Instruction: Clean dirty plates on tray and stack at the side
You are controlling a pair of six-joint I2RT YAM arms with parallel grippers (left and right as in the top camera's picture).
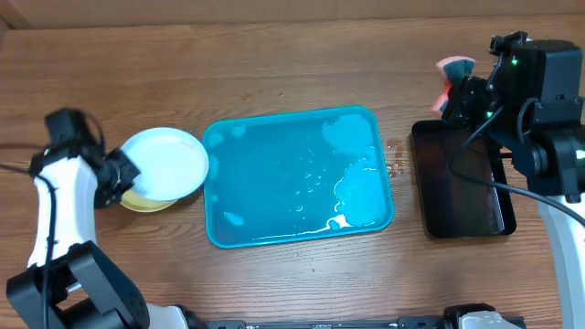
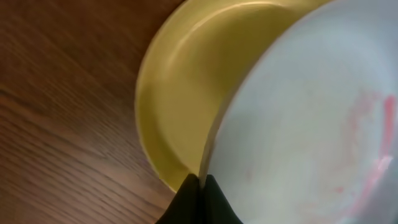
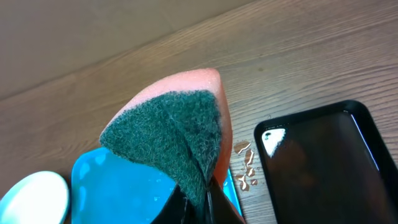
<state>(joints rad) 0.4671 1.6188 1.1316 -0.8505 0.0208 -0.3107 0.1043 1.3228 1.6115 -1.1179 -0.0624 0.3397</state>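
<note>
**One plate held above another next to a wet tray, both grippers clamped shut**

Two plates are what I can make out from where I'm standing, one on the wooden table and one held above it, just off the left end of the teal tray. The yellow plate is underneath and the pale plate is held above it, shoved a bit toward the tray so only a crescent of yellow peeks out. Can't honestly tell if the top one is held level or slightly tipped.

The left gripper has its fingers pressed together on the rim of the pale plate, pinching the edge right where it overlaps the yellow one. From the wrist view there's a faint pinkish-red smear on the pale plate's face. The yellow one looks clean in the part I can see.

The tray itself sits mid-table and it's wet, with puddles pooled mostly toward its right end.

Over on the right, the right gripper is squeezed onto a sponge, salmon-pink foam with a dark green scrubby side. It hangs up by the far end of the black tray, which sits near the teal one without touching it. A few droplets are on the bare wood in the gap between the two trays.
</note>
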